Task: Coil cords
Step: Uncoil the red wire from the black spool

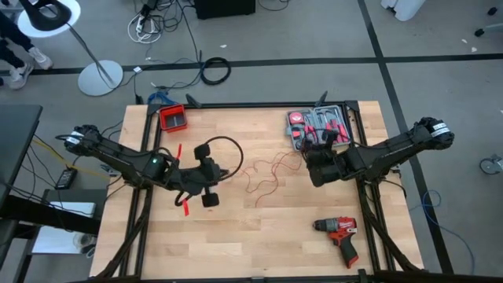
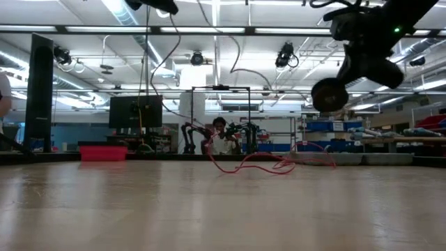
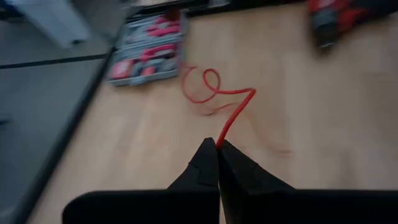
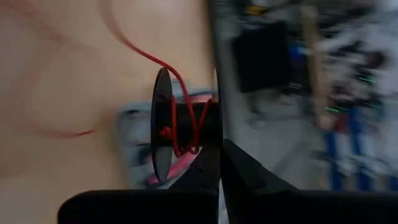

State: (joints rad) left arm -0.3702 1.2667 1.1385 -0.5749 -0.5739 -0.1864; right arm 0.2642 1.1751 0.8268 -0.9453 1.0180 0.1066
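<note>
On the table (image 1: pixel 259 236), the cords (image 1: pixel 263 177) lie at the middle, between the left gripper (image 1: pixel 206 179) and the right gripper (image 1: pixel 316 161); a tool case (image 1: pixel 318 126) sits far right, a small bin (image 1: pixel 173 118) far left, a drill (image 1: pixel 339 234) near right

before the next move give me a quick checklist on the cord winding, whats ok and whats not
1. Left gripper shut on the red cord: ok.
2. Right gripper shut on the black spool: ok.
3. Cord already wrapped on the spool: ok, a few turns show.
4. Slack on the table free of knots: cannot tell, loose loops lie mid-table.
5. Cord clear of the tool kit and the red drill: ok.
</note>
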